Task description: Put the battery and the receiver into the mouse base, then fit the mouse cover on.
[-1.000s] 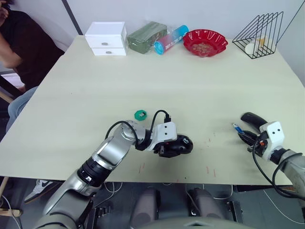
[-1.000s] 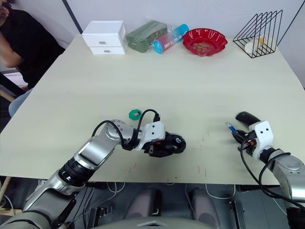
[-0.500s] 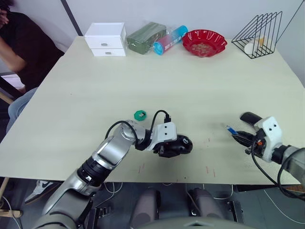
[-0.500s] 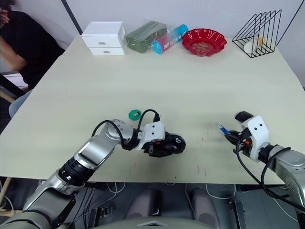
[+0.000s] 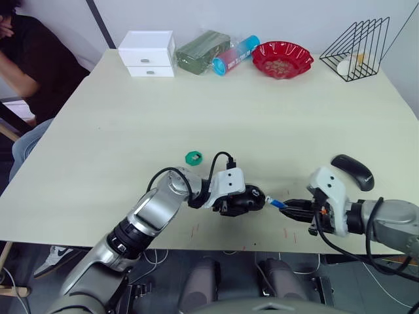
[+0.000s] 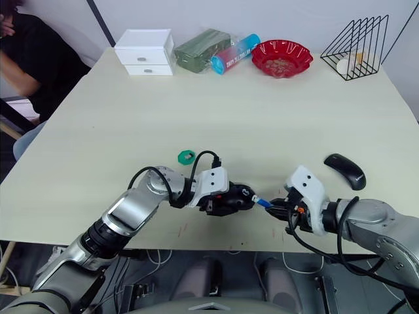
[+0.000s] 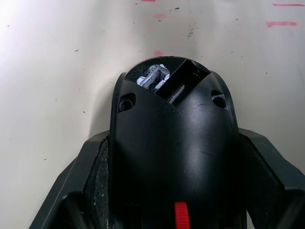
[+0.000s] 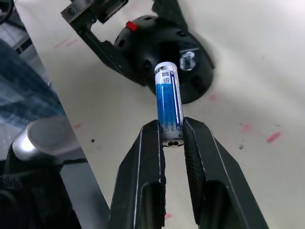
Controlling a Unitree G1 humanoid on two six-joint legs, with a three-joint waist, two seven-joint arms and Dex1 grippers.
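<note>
The mouse base (image 5: 247, 199) lies near the table's front edge, and my left gripper (image 5: 236, 203) is shut on its sides. In the left wrist view the black mouse base (image 7: 171, 143) sits between the fingers (image 7: 81, 191); a small silvery part (image 7: 153, 78) shows in a recess at its far end, and I cannot tell if it is the receiver. My right gripper (image 8: 172, 131) is shut on the blue battery (image 8: 169, 102), whose free end points at the base and almost touches it. The battery (image 5: 275, 203) is just right of the base. The mouse cover (image 5: 352, 172) lies alone further right.
A green scalloped disc (image 5: 193, 157) lies just behind my left arm. Along the far edge stand a white drawer box (image 5: 147, 53), a green bundle (image 5: 201, 50), a blue-pink tube (image 5: 235, 54), a red bowl (image 5: 282, 58) and a wire rack (image 5: 357, 40). A person (image 5: 26, 59) sits at the far left.
My right gripper has carried the battery leftward, from beside the mouse cover to right next to the mouse base. The left gripper still holds the base in place.
</note>
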